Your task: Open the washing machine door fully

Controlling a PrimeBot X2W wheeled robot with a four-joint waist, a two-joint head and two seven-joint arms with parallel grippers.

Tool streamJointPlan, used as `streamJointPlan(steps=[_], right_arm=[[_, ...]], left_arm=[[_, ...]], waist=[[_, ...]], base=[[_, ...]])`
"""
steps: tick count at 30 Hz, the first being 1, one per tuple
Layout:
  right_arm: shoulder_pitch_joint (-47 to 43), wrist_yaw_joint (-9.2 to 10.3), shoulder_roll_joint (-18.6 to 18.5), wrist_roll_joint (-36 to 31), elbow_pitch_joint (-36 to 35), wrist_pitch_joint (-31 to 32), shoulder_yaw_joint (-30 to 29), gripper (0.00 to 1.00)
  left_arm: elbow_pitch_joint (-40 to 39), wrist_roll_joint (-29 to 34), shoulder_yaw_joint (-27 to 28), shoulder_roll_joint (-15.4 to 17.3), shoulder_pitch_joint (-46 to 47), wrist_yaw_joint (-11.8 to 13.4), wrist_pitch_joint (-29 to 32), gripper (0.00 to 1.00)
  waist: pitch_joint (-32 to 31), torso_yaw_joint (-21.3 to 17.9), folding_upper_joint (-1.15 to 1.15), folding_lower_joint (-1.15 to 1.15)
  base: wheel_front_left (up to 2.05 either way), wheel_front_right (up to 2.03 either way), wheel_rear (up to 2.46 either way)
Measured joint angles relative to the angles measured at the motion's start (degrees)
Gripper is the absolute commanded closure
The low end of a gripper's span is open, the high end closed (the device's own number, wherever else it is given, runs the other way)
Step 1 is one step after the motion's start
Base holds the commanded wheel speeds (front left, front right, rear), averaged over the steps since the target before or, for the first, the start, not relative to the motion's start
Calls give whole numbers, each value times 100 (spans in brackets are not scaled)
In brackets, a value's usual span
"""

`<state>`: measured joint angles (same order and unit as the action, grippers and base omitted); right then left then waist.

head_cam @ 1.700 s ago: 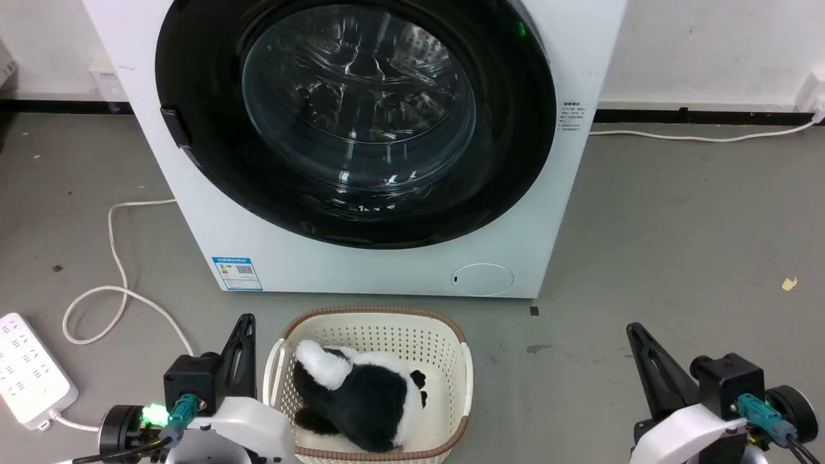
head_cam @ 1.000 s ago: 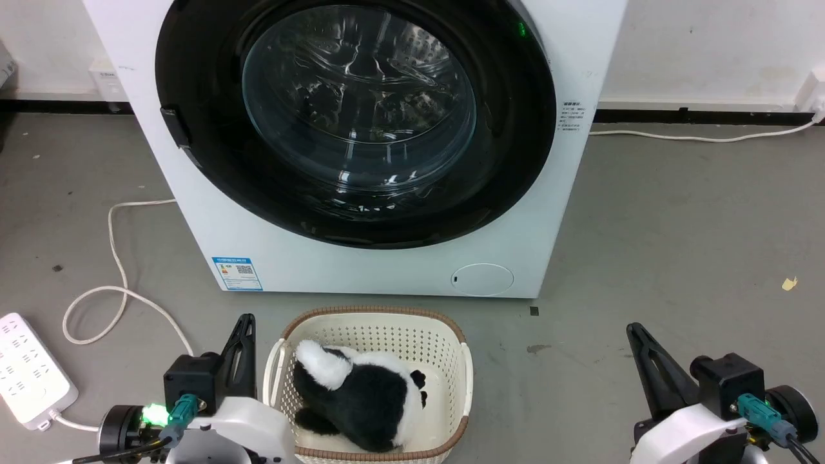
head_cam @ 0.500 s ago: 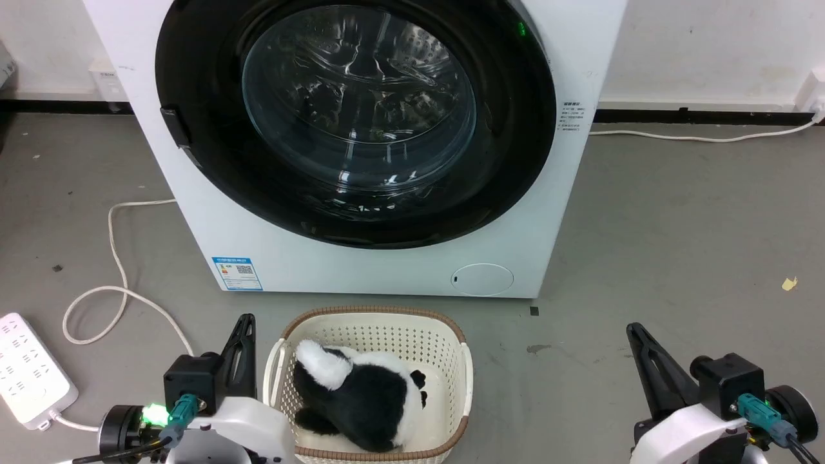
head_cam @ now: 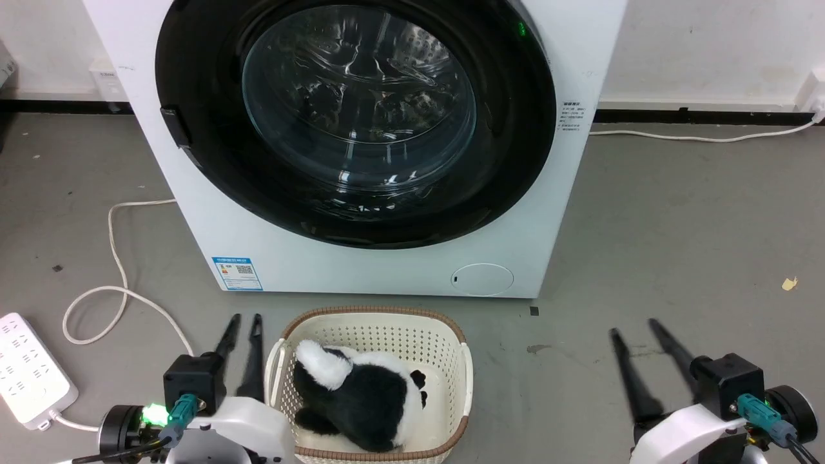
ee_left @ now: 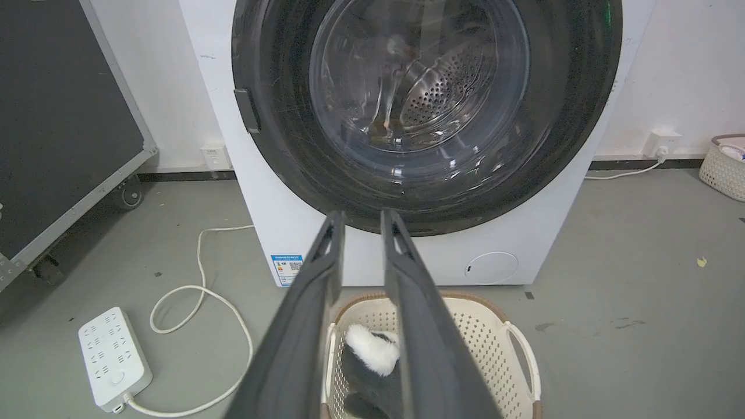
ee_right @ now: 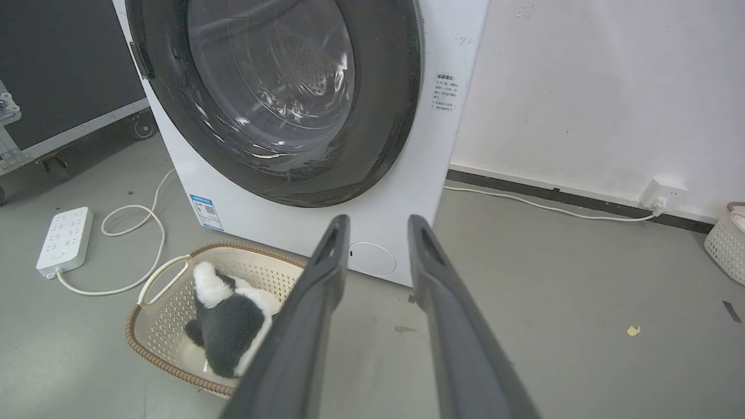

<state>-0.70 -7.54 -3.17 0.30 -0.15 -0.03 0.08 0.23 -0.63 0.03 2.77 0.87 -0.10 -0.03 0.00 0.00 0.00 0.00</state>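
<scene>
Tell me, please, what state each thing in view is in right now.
washing machine door: shut, flush against the front.
washing machine: green light lit.
left gripper: open, empty.
right gripper: open, empty.
basket: upright on the floor, holding a plush toy.
power strip: flat on the floor, sockets empty.

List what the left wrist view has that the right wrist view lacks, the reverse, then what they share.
Left wrist view, not right: the left gripper and a wall socket beside the washing machine. Right wrist view, not left: the right gripper and a text label on the machine's front. Both: the shut washing machine door, basket, plush toy, power strip.
</scene>
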Motion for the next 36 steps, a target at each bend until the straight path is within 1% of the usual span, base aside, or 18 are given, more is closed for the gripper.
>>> streamJointPlan(steps=[13, 14, 25, 29, 36], right_arm=[[-3, 0, 0, 73, -4, -99, -30, 0], [-3, 0, 0, 89, -18, -147, -43, 0], [16, 0, 0, 205, -29, -269, -87, 0], [257, 0, 0, 240, -29, -323, -87, 0], [651, 0, 0, 330, -1, -408, -103, 0]], left_arm=[[-2, -7, 45, 3, 0, -9, -103, 0], [-5, -13, 57, 10, 0, -58, -156, 0], [-32, -108, 122, 60, 5, -119, -263, 0], [-65, -159, 169, 162, 27, -162, -322, 0], [-124, -256, 235, 227, 58, -210, -408, 0]], waist=[[39, 1, 0, 0], [79, 13, 0, 0], [274, 63, 0, 0], [413, 84, 0, 0], [590, 121, 0, 0]], base=[[0, 0, 0], [0, 0, 0], [0, 0, 0], [0, 0, 0], [0, 0, 0]])
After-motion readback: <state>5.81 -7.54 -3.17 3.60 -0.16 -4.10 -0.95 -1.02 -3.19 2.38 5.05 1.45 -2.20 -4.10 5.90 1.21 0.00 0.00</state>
